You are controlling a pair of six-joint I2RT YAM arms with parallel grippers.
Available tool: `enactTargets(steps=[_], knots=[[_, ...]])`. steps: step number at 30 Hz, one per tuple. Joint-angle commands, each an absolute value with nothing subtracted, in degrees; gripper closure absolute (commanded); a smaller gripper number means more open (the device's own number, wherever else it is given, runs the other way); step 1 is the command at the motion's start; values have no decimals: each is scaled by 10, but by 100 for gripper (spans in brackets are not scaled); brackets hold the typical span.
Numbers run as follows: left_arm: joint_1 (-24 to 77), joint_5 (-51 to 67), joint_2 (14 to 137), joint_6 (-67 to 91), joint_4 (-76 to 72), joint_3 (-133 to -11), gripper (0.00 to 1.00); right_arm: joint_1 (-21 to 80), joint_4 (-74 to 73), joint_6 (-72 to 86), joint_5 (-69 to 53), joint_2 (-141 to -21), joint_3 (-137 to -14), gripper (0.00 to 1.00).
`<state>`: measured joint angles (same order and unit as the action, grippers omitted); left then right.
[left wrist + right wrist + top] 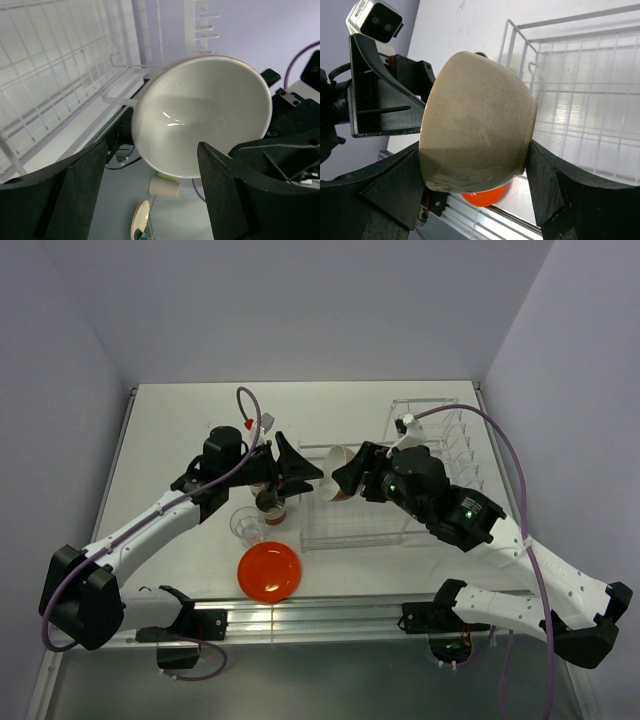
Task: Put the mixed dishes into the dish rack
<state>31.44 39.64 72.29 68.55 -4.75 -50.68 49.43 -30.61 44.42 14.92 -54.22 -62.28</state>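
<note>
The beige bowl with a white inside (475,130) is off the table, tipped on its side above the left edge of the large white wire-frame dish rack (355,525), with its mouth turned toward the left arm. The right gripper (348,478) carries it: its jaws are spread wide and appear to press the bowl's rim side and foot side. The left gripper (305,472) hangs just in front of the bowl's mouth with jaws wide apart and nothing in them; the left wrist view shows the white inside framed between its fingers (60,200), apart from them. Just below that gripper stand a small brown cylindrical cup (270,502) and a small clear glass (247,525), and nearer the arm bases the flat round orange-red plate (269,571) lies on the white table (170,420). The hold looks risky: a smooth rounded wall pinched at two small patches could turn or slip, dropping the bowl onto the rack's wire edge or the cup. With the two grippers so near, either could knock the rim, and a low left arm could topple the glass.
</note>
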Motion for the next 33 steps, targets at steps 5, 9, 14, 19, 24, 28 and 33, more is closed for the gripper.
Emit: enactTargets(steps=[5, 9, 14, 19, 24, 28, 33], knots=[[314, 336, 708, 618, 51, -519, 21, 497, -294, 418, 190, -555, -685, 100], [309, 309, 688, 599, 92, -526, 20, 497, -316, 401, 202, -577, -708, 100], [298, 266, 657, 570, 158, -544, 20, 497, -335, 381, 215, -617, -734, 100], [288, 244, 625, 551, 210, -551, 20, 498, -344, 367, 241, -661, -750, 100], [279, 230, 609, 528, 246, -556, 19, 506, -351, 362, 263, -689, -758, 100], [269, 227, 600, 516, 265, -554, 19, 516, -359, 359, 287, -722, -773, 100], [261, 224, 587, 506, 272, -537, 19, 531, -386, 356, 319, -772, -804, 100]])
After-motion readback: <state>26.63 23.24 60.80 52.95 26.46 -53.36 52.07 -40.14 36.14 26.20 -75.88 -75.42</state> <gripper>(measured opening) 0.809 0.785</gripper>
